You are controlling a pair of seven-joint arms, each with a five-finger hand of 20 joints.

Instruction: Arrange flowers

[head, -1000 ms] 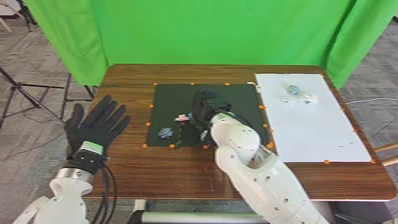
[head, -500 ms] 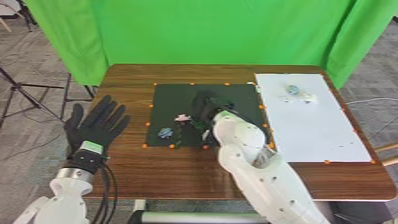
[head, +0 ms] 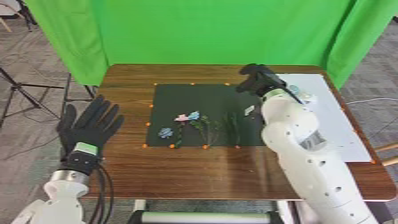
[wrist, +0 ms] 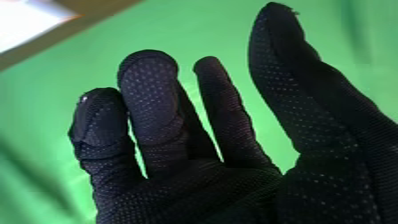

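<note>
1. right hand (head: 258, 79): wide, its fingers loose and a little bent, the thumb held well apart from them; it hovers by the mat's far right corner, next to the white sheet's far left corner
2. right arm (head: 290, 120): it reaches in from the bottom edge and passes over the right side of the mat and part of the sheet
3. black mat (head: 166, 102): it carries most of the flower pieces, laid flat and loose
4. on the mat, nearest the arm: a small whitish piece (head: 250, 109), too small to name
5. left of that: a long dark green stem (head: 234, 127), then thin green sprigs (head: 210, 131)
6. farther left: a light blue flower (head: 194, 115) just beside a pink flower (head: 182, 118), and a green stem (head: 179, 136) running from the pink bloom toward the near edge
7. mat's near left part: a blue flower (head: 165, 132), apart from the others
8. white sheet (head: 342, 132): pale blue and white pieces (head: 305, 95) lie at its far end, partly hidden by the arm
9. left hand (head: 89, 125): wide, fingers straight and fanned, at the table's left side
10. brown wooden table (head: 169, 175), with a green curtain (head: 204, 35) behind it
</note>
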